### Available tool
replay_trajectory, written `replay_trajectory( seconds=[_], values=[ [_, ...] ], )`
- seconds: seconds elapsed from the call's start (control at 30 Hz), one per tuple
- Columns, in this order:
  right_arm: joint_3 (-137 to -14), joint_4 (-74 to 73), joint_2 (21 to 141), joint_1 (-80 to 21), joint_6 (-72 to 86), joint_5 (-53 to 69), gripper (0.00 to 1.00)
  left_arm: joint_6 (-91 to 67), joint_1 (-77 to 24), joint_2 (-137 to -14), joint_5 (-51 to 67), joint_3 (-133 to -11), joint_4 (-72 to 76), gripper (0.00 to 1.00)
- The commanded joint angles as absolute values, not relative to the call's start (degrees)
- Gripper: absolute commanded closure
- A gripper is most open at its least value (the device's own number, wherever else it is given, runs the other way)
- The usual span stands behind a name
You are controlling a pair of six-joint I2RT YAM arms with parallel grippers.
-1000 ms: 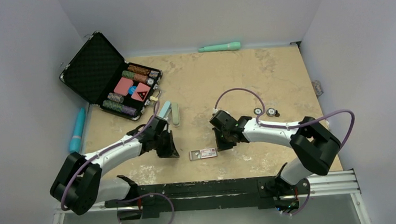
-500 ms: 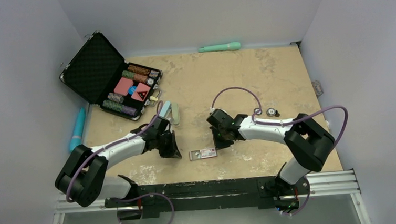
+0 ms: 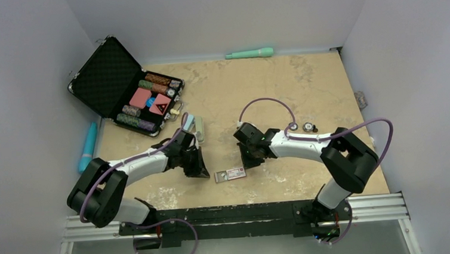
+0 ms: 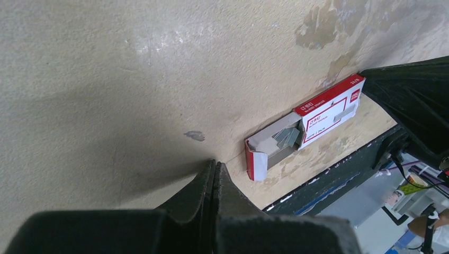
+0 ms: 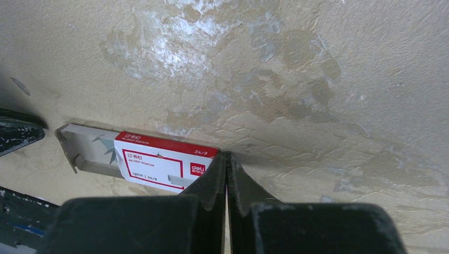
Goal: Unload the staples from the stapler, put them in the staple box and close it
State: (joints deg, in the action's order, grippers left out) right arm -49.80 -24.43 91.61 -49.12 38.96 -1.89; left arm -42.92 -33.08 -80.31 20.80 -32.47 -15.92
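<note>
A small red and white staple box (image 3: pixel 231 174) lies on the tan table near the front, its grey tray slid part way out with staples in it (image 4: pixel 286 136). My left gripper (image 3: pixel 201 169) is shut and empty, tips on the table just left of the box (image 4: pixel 214 163). My right gripper (image 3: pixel 250 160) is shut and empty, its tips against the box's right end (image 5: pixel 226 154); the box also shows in the right wrist view (image 5: pixel 159 161). The pale blue and green stapler (image 3: pixel 194 127) lies behind my left arm, partly hidden by it.
An open black case of poker chips (image 3: pixel 127 92) stands at the back left. A blue cylinder (image 3: pixel 87 147) lies off the table's left edge, and a teal tool (image 3: pixel 250 53) lies by the back wall. Two small round objects (image 3: pixel 301 126) lie right of centre. A black rail (image 3: pixel 234 213) runs along the front.
My left gripper has moved a little right toward the staple box. My right gripper has shifted slightly left. The box has not moved.
</note>
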Motion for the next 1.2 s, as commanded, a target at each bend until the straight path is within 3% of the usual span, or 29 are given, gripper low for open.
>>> replay_trajectory(
  seconds=[0.0,0.87,1.17],
  values=[
    [-51.29,-25.13,92.49,-49.39,38.2,-1.93,1.0,-42.87,-33.24,-81.88,20.68,-33.49,-13.78,1.0],
    [-52.56,-25.71,94.21,-49.43,38.97,-1.49,1.0,-43.25,-34.1,-83.36,25.05,-32.43,-12.01,1.0],
    [-51.74,-26.19,93.55,-49.41,39.71,-1.75,1.0,-40.09,-34.08,-76.78,12.97,-38.03,-31.87,1.0]
  ],
)
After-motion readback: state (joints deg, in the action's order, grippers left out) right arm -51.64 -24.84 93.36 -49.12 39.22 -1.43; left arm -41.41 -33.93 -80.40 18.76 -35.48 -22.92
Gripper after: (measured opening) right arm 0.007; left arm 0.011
